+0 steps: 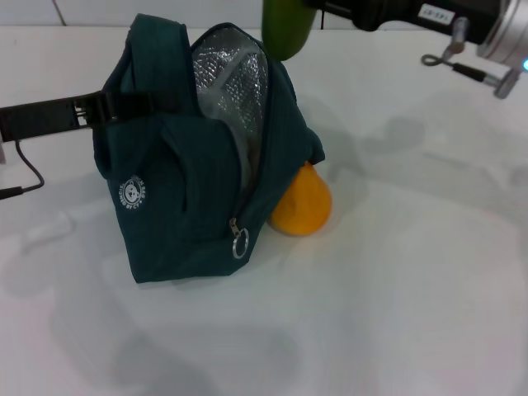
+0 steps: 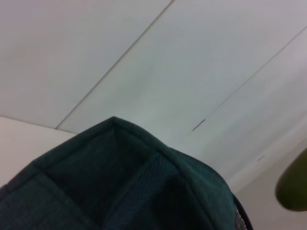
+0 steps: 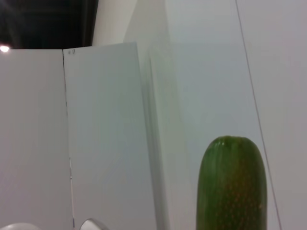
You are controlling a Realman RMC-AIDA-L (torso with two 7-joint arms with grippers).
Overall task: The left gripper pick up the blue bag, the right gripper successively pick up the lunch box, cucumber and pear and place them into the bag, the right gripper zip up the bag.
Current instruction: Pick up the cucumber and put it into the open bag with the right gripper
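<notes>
With the cucumber [image 1: 286, 26] hanging end-down over the far edge of the blue bag [image 1: 190, 177], the step in hand looks like the drop into the mouth. The right gripper [image 1: 330, 11] is at the top of the head view, far right of the bag, and seems clenched on the cucumber's upper part, though the fingers themselves are cut off by the frame edge. The left gripper [image 1: 103, 106] comes in from the left and is clamped on the bag's left side, holding it up.

To do it well, my read:
- Shift the cucumber nearer and slightly left so its tip sits over the foil lining [image 1: 231, 78], not the fabric rim.
- Keep it upright; it goes in end first.
- Lower before letting go, so it doesn't bounce off the rim.
- Left arm should hold the bag steady; the mouth is only partly gaping.

Bag look: dark teal fabric, silver quilted lining showing, round white logo [image 1: 132, 194] on the near-left face, ring zip pull [image 1: 239, 244] hanging low at the near end of the zip. The pear [image 1: 302, 202] lies on the table, touching the bag's right side. Can't make out the lunch box.
</notes>
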